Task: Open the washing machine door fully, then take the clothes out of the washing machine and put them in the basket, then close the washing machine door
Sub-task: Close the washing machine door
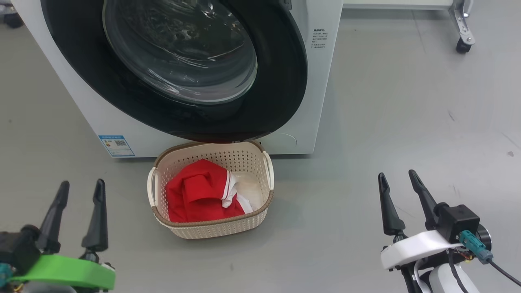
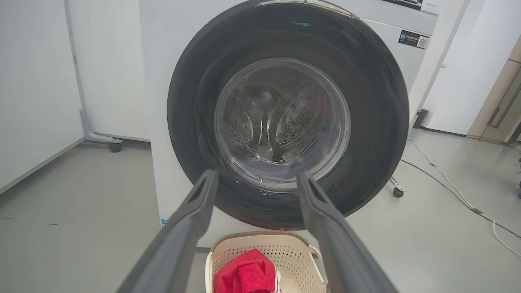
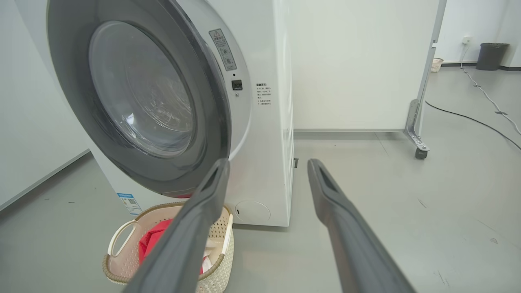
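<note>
– Washing machine: white front-loader, taking up the twelve o'clock end of the floor from where I stand. Your reading of the washing machine door?

– Swung partly across the opening, still ajar at an angle. Seen from the right-hand side, at its three o'clock edge, a strip of white surround and the latch socket show beside it. It has not caught.

– And the basket?

– At six o'clock of the door, on the floor, just in front of the machine's foot. The clothes, one red garment with white trim, lie inside it, bunched toward its nine o'clock side. Through the door I make out the steel drum and no heap of cloth.

– The arms?

– Left gripper at eight o'clock of the basket, right gripper at four o'clock, both well apart from it and from the door. Each stands spread wide, with nothing between its jaws.

– Step in hand, then?

– In my judgement the last one, closing the door. Unloading looks done. The latch is not home, so the next move calls for a flat, firm push on the door's edge near three o'clock, square to the machine.
</note>
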`<state>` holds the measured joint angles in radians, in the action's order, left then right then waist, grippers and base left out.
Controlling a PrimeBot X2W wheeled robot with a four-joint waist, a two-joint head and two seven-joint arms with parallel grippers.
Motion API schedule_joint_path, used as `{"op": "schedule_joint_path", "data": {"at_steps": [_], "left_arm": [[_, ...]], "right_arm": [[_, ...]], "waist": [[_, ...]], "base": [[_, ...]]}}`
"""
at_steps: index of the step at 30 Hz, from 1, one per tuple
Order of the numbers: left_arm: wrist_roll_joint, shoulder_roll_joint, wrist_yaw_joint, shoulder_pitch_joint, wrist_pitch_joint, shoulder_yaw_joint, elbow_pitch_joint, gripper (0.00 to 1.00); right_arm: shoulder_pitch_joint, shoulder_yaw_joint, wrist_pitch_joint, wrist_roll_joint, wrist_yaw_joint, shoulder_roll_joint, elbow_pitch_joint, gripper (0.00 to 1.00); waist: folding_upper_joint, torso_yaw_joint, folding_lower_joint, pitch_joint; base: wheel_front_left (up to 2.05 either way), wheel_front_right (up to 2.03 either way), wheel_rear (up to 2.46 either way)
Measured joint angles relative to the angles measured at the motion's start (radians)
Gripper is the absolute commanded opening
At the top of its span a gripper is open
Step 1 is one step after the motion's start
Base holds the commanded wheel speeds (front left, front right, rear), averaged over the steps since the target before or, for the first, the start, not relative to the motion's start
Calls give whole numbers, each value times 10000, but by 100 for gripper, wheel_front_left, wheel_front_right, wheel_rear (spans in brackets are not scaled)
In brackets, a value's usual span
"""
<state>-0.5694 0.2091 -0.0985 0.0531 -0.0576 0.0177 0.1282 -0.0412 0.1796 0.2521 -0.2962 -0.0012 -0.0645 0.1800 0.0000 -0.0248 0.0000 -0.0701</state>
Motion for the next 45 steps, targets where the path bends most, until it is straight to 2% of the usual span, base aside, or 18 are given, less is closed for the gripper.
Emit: {"op": "schedule_joint_path", "data": {"at_steps": [8, 13, 20, 25, 45], "left_arm": [[1601, -31, 811, 781, -470, 809, -320, 100], [1950, -215, 1233, 1160, -546, 1149, -545, 100], [2347, -374, 1549, 1369, -713, 1413, -656, 100], [2362, -627, 1607, 1374, -803, 1476, -713, 100], [2571, -748, 1835, 1374, -905, 1544, -761, 100]], "right_arm": [[548, 21, 0, 21, 0, -6, 73, 100], [810, 38, 0, 46, -2, 4, 155, 100], [980, 42, 0, 75, -10, 13, 153, 100], [1073, 40, 0, 75, -10, 17, 144, 100], [1112, 48, 0, 77, -10, 27, 69, 100]], "waist": [[0, 52, 0, 360], [0, 104, 0, 543], [0, 129, 0, 674], [0, 138, 0, 707], [0, 119, 0, 700]], "base": [[0, 0, 0], [0, 0, 0], [0, 0, 0], [0, 0, 0], [0, 0, 0]]}}
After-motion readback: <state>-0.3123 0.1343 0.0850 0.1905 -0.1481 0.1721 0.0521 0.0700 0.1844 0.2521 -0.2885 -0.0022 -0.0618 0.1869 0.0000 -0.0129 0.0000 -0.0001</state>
